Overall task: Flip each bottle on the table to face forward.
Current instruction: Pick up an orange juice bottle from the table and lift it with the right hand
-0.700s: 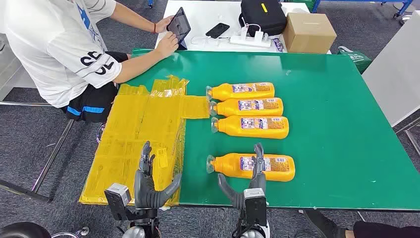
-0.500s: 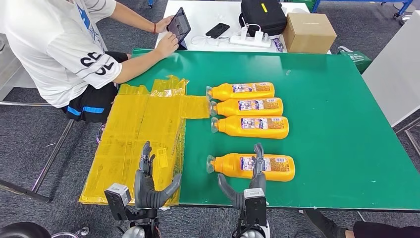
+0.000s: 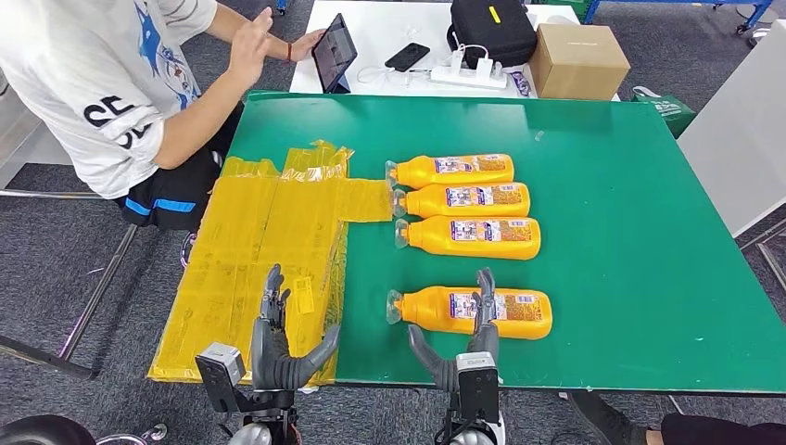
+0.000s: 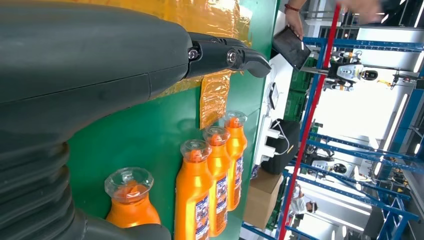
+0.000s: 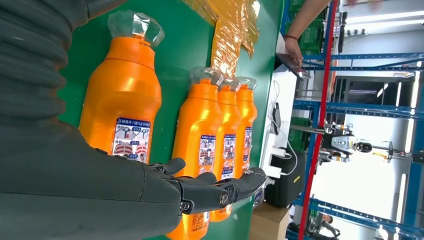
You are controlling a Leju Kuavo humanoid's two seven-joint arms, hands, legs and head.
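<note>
Several orange bottles with clear caps lie on their sides on the green table (image 3: 630,241), caps to the left. Three lie close together mid-table: far bottle (image 3: 454,170), middle bottle (image 3: 468,199), third bottle (image 3: 473,237). A fourth, the near bottle (image 3: 445,310) (image 5: 122,100), lies apart by the front edge, label up. My right hand (image 3: 468,348) (image 5: 150,190) hovers open just in front of the near bottle, fingers reaching over it. Open as well, my left hand (image 3: 283,343) (image 4: 100,60) is over the yellow sheet (image 3: 269,250), left of the near bottle.
A person (image 3: 111,83) sits at the table's far left with one hand raised by a tablet (image 3: 334,51). Behind the green table, a white table carries a phone (image 3: 406,56), power strip, black bag (image 3: 491,30) and cardboard box (image 3: 579,60).
The person has lifted a hand off the tablet. Both of my hands and the bottles stay where they were.
</note>
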